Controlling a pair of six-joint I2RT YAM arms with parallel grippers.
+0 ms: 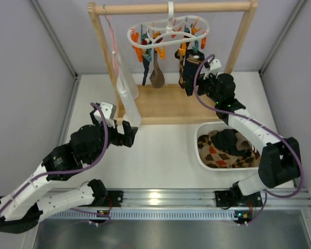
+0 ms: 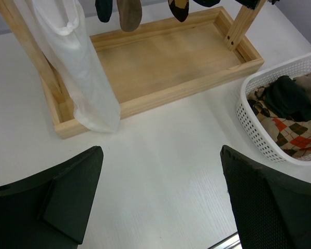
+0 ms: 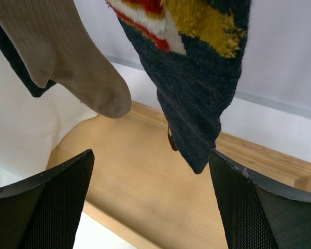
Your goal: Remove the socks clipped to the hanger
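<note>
The white hanger with orange and teal pegs hangs from the wooden rail. Clipped to it are a dark sock, a taupe sock and a dark patterned sock. My right gripper is raised to the patterned sock. In the right wrist view that navy sock, with yellow, red and white markings, dangles its tip between the wide-apart fingers of my right gripper, nearer the right one and not pinched. The taupe sock hangs to its left. My left gripper hovers open over the table, holding nothing.
A white basket at the right holds several removed socks. A long white cloth hangs from a thin pink hanger at the rack's left post. The rack's wooden base tray lies under the socks.
</note>
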